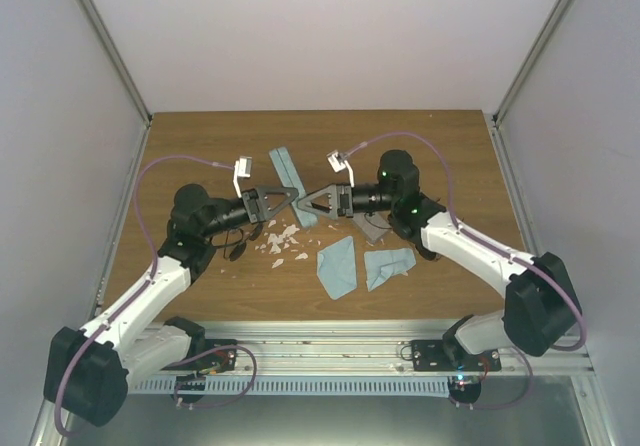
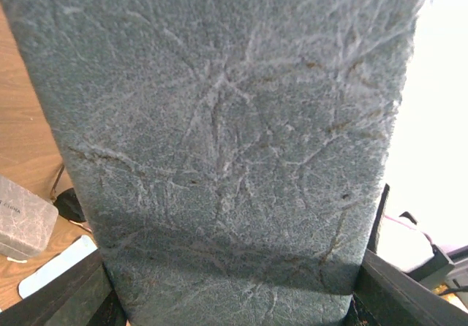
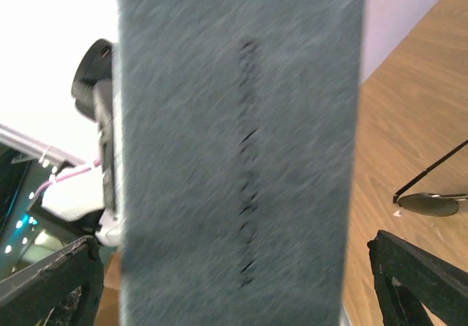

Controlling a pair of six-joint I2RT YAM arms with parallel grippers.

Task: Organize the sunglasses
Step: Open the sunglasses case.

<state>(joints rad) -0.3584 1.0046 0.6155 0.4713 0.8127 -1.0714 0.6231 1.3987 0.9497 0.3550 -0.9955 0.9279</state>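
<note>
A long blue-grey case (image 1: 288, 178) is held up between both arms at the table's middle. My left gripper (image 1: 293, 196) is shut on it; the case fills the left wrist view (image 2: 234, 143) and touches both fingers. My right gripper (image 1: 303, 206) is open and straddles the same case (image 3: 241, 158), with small gaps at both fingers. One pair of sunglasses with dark lenses (image 3: 431, 203) (image 1: 237, 245) lies on the wood; in the top view it shows under the left arm. A dark lens-like shape (image 2: 69, 204) lies beside a grey case; I cannot tell whether it is the second pair.
A grey case (image 1: 375, 228) lies under the right wrist and shows in the left wrist view (image 2: 22, 220). Two light-blue cloths (image 1: 338, 266) (image 1: 388, 264) lie near the front. White scraps (image 1: 280, 241) are scattered by the left gripper. Walls stand on three sides.
</note>
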